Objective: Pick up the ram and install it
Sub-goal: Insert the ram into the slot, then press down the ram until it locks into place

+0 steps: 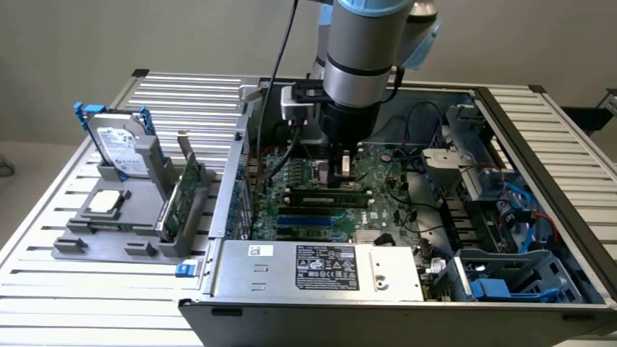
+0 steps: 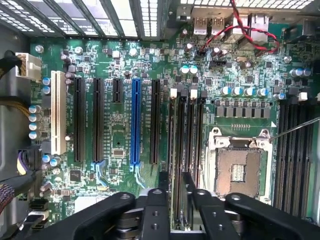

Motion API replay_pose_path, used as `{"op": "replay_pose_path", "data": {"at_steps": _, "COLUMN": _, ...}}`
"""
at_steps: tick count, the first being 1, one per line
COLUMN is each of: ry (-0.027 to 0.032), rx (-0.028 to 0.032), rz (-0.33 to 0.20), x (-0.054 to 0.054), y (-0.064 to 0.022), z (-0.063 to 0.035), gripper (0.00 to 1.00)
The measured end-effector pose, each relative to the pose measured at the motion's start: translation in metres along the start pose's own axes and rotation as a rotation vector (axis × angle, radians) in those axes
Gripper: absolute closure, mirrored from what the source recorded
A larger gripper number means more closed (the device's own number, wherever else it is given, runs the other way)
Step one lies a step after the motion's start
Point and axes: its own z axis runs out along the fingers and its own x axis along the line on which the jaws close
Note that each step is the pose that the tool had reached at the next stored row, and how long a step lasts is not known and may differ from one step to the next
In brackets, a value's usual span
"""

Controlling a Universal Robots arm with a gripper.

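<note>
Work surface: a slatted metal table [image 1: 58, 253], pale wall behind; on it, at the exterior view's left, a grey parts holder [image 1: 106, 242] carrying a hard drive [image 1: 121, 148] in a blue bracket, a square silver processor chip [image 1: 106, 202] and a green expansion card [image 1: 186, 189] standing on edge; to the right, an open computer case [image 1: 540, 217] with its power supply [image 1: 323, 269] at the near edge and a green motherboard [image 2: 115, 130] on its floor. Arm: reaches down into the case from above; gripper [image 1: 343, 173] just above the black memory slots [image 2: 186, 130], between the blue expansion slot [image 2: 135, 122] and the empty processor socket [image 2: 239, 167]. Fingers [image 2: 161, 187]: slightly apart, closing on the ram [image 2: 178, 210], which stands edge-on between them, lined up along a memory slot and at or in it; whether it is fully seated cannot be told.
</note>
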Motion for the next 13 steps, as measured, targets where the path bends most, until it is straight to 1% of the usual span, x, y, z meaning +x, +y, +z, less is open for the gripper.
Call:
{"op": "replay_pose_path", "data": {"at_steps": 1, "ry": -0.0002, "rx": -0.0002, "rz": 0.001, "x": 0.0, "y": 0.0005, "z": -0.0002, "gripper": 0.8}}
{"op": "replay_pose_path", "data": {"at_steps": 2, "ry": -0.0003, "rx": -0.0004, "rz": 0.001, "x": 0.0, "y": 0.0016, "z": -0.0003, "gripper": 0.86}}
{"op": "replay_pose_path", "data": {"at_steps": 3, "ry": -0.0005, "rx": -0.0003, "rz": 0.002, "x": 0.0, "y": 0.0037, "z": -0.0003, "gripper": 0.89}}
{"op": "replay_pose_path", "data": {"at_steps": 6, "ry": -0.0008, "rx": -0.0004, "rz": 0.003, "x": 0.0, "y": 0.0129, "z": 0.0, "gripper": 0.89}}
{"op": "replay_pose_path", "data": {"at_steps": 13, "ry": -0.0007, "rx": -0.0004, "rz": 0.003, "x": 0.0, "y": 0.0139, "z": 0.0, "gripper": 0.89}}
